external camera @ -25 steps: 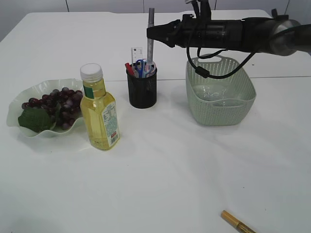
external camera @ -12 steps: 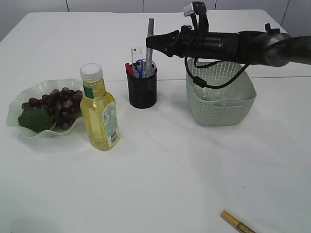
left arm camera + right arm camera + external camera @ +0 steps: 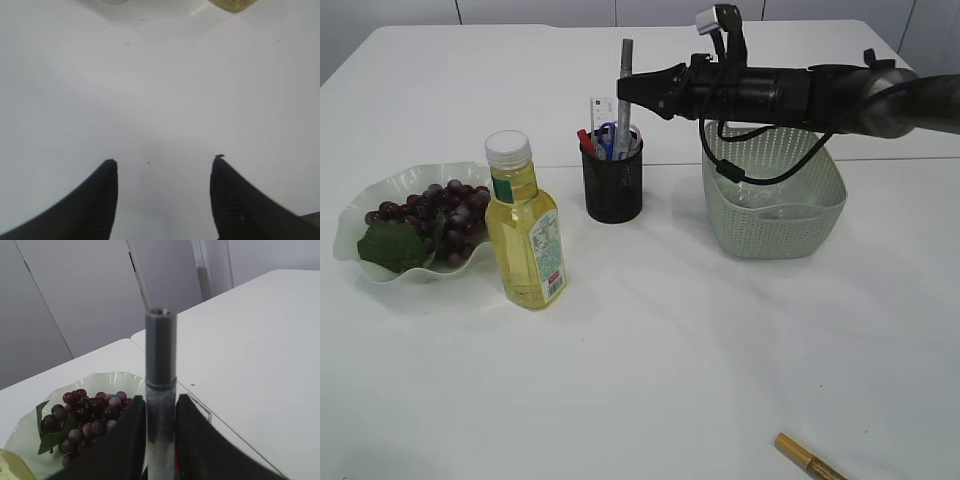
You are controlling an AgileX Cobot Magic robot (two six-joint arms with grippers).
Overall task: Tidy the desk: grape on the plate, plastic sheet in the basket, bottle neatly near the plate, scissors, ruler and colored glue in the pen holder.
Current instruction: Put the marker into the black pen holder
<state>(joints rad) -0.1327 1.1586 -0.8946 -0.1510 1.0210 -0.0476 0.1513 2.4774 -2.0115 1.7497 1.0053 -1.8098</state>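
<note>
My right gripper (image 3: 622, 90) reaches in from the right above the black mesh pen holder (image 3: 613, 185). It is shut on the grey colored glue tube (image 3: 625, 75), which stands upright with its lower end down in the holder. In the right wrist view both fingers hug the tube (image 3: 160, 355) at the gripper (image 3: 160, 399). Blue scissors handles (image 3: 609, 135) and a clear ruler (image 3: 601, 108) stick out of the holder. The yellow bottle (image 3: 525, 225) stands beside the green plate (image 3: 380, 185) holding the grape bunch (image 3: 435, 205). A clear plastic sheet (image 3: 760, 195) lies in the basket (image 3: 775, 225). My left gripper (image 3: 164, 160) is open over bare table.
A gold pen (image 3: 810, 460) lies at the front right edge of the white table. The basket stands just right of the pen holder, under my right arm. The bottle's base (image 3: 232, 4) shows at the top of the left wrist view.
My right gripper has come down and slightly left, lowering the glue tube into the pen holder. The left gripper has not moved.
</note>
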